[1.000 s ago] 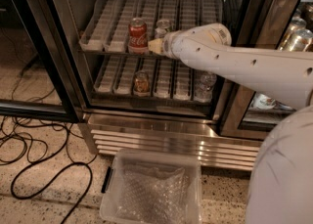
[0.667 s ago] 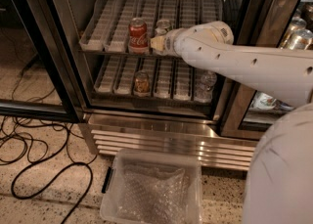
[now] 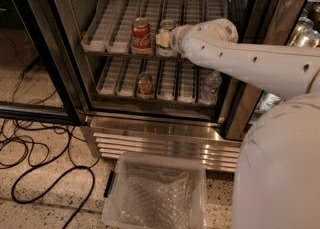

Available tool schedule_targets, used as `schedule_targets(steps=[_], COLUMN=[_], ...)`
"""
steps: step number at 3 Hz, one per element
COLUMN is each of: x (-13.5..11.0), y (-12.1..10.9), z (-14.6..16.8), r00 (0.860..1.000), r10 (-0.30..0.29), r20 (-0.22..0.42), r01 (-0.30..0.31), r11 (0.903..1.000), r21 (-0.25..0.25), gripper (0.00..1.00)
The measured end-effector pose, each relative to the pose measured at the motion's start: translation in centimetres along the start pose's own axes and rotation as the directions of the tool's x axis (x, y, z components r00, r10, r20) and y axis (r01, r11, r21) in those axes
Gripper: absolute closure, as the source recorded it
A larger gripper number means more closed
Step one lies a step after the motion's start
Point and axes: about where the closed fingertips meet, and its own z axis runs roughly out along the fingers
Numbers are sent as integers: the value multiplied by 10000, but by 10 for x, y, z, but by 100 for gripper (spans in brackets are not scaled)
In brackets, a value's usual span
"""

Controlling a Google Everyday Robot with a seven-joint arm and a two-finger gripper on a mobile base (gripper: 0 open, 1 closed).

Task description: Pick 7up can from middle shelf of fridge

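The 7up can (image 3: pixel 167 25) stands at the front of the middle shelf (image 3: pixel 107 33) of the fridge (image 3: pixel 160 140), just right of a red Coca-Cola can (image 3: pixel 141 35). Only its silver top and a bit of pale body show. The rest is hidden behind my gripper (image 3: pixel 164 39). The gripper reaches in from the right on the white arm (image 3: pixel 240 60) and sits right at the can's front, at the shelf edge.
On the rack below stand an amber-brown can (image 3: pixel 145 84) and a clear bottle (image 3: pixel 210 84). A clear plastic bin (image 3: pixel 157 193) sits on the floor before the steel base. Black cables (image 3: pixel 45 173) lie at left. The open glass door frame (image 3: pixel 35 108) stands left.
The gripper has crept slightly up and in toward the 7up can. The cans have not moved.
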Motion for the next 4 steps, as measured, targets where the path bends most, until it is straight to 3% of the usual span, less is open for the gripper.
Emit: schedule_targets(steps=[3,4], x=[-10,-15], y=[14,9], z=[28,31], r00=[9988,9974], r10=[-193,-153], r20=[459,701], r01=[206,167], r11=[9994,9997], r21=[-281,-197], gripper=[36,55])
